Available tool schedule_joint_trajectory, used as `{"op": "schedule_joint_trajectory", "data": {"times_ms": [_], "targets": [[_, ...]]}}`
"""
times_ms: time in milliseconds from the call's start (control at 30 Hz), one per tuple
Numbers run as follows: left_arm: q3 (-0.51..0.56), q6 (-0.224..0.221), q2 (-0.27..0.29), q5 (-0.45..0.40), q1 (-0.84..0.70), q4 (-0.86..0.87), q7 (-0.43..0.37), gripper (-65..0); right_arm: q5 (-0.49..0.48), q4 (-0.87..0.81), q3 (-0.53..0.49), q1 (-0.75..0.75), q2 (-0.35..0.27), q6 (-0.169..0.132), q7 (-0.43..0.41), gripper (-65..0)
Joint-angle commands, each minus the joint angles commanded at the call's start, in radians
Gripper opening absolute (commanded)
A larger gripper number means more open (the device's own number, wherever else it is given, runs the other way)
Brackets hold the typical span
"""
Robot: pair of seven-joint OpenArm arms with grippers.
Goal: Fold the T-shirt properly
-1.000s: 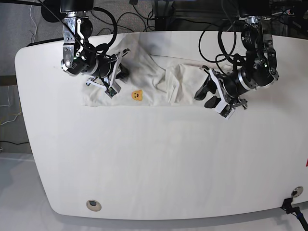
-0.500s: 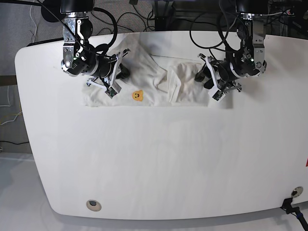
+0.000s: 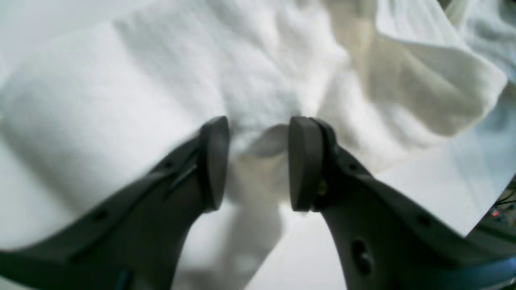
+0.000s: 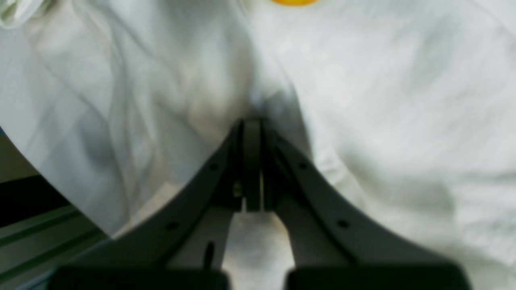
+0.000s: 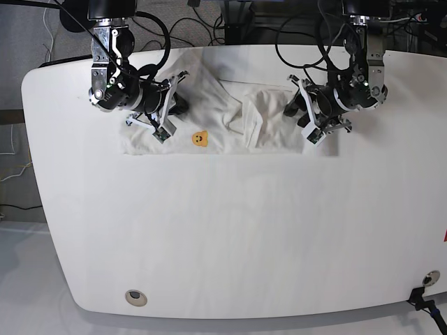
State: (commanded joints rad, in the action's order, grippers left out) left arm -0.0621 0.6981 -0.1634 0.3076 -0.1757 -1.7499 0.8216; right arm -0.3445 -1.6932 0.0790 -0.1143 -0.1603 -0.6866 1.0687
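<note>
The white T-shirt (image 5: 223,118) lies crumpled along the back of the table, front side up, with its small yellow emblem (image 5: 200,139) showing. My left gripper (image 5: 299,115) is down on the shirt's right end. In the left wrist view it (image 3: 258,161) is open, with a raised ridge of T-shirt (image 3: 161,80) cloth between the two pads. My right gripper (image 5: 176,105) sits on the shirt's left part. In the right wrist view it (image 4: 252,161) is shut, pinching puckered T-shirt (image 4: 383,100) fabric at its tip, the emblem (image 4: 294,1) just beyond.
The white table (image 5: 230,230) stretches wide in front of the shirt. Two round grommets sit near the front edge (image 5: 136,298) (image 5: 431,278). Black cables (image 5: 202,28) hang behind the back edge, which lies close to the shirt.
My left gripper has swung from over the shirt's front edge back onto the shirt's right end, staying open. The right gripper has not moved.
</note>
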Motion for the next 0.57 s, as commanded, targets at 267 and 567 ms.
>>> {"op": "schedule_joint_trajectory", "data": {"times_ms": [267, 567], "targets": [[-0.087, 0.0, -0.034, 0.0, 0.002, -0.091, 0.003, -42.3, 0.0, -0.11, 0.0, 0.08, 0.002, 0.002, 0.005, -65.0], [-0.233, 0.0, -0.104, 0.0, 0.005, -0.086, 0.003, -42.3, 0.0, -0.104, 0.0, 0.086, 0.002, 0.002, 0.005, -65.0]]}}
